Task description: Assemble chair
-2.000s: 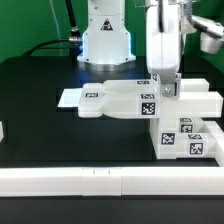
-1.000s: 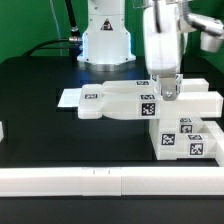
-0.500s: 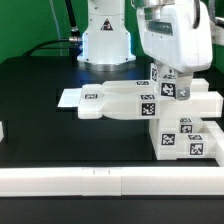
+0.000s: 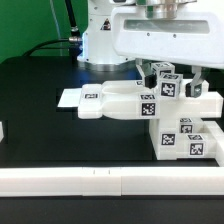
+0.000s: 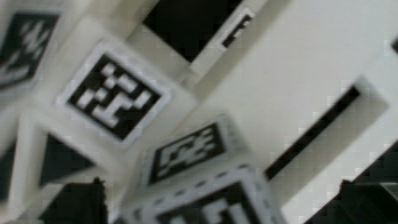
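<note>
The chair parts are chunky white pieces with black-and-white tags. A flat rounded piece (image 4: pixel 120 103) lies mid-table. A blocky piece (image 4: pixel 186 138) stands at the exterior view's right. A small upright tagged part (image 4: pixel 168 85) rises where the two meet. My gripper (image 4: pixel 176 84) hangs over that part, turned broadside, open, with one finger on each side of it. In the wrist view the tagged white faces (image 5: pixel 160 110) fill the blurred picture, and the gripper (image 5: pixel 214 208) shows only as dark fingertips (image 5: pixel 71 203) at the corners.
A thin marker board (image 4: pixel 68 98) lies flat at the left end of the rounded piece. A long white rail (image 4: pixel 100 180) runs along the table's front edge. The robot's white base (image 4: pixel 105 42) stands at the back. The tabletop (image 4: pixel 50 130) is black.
The gripper has turned about its vertical axis from narrow-side-on to broadside, staying over the upright tagged part. The white parts have not moved.
</note>
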You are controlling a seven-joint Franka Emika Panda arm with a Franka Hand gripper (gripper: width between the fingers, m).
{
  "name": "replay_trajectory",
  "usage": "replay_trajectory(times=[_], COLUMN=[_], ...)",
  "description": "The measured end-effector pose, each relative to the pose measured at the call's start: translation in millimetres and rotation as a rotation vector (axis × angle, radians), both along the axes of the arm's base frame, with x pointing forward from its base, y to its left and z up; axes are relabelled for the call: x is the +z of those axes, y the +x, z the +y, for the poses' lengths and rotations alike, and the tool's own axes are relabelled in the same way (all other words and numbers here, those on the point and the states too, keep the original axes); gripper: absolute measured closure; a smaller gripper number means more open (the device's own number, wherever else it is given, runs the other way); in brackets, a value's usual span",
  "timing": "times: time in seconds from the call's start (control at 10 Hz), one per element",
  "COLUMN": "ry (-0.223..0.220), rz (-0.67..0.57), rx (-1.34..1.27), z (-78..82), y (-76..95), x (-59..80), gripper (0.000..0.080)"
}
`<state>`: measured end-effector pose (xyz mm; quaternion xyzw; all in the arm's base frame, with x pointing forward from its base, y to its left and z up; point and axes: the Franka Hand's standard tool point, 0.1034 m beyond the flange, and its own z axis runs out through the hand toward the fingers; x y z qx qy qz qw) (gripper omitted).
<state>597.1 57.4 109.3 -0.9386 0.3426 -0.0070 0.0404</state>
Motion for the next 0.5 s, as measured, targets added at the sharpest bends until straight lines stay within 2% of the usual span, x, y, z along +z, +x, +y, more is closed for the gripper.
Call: replay_trajectory(times=[0.4, 0.5], ry=[-0.031, -0.031], rz=[-0.014, -0.013], rx=[0.274, 0.266], z=[-0.9, -1.2], y=[0.7, 0.6], x=[0.0, -0.2], gripper=[0.0151, 0.0201])
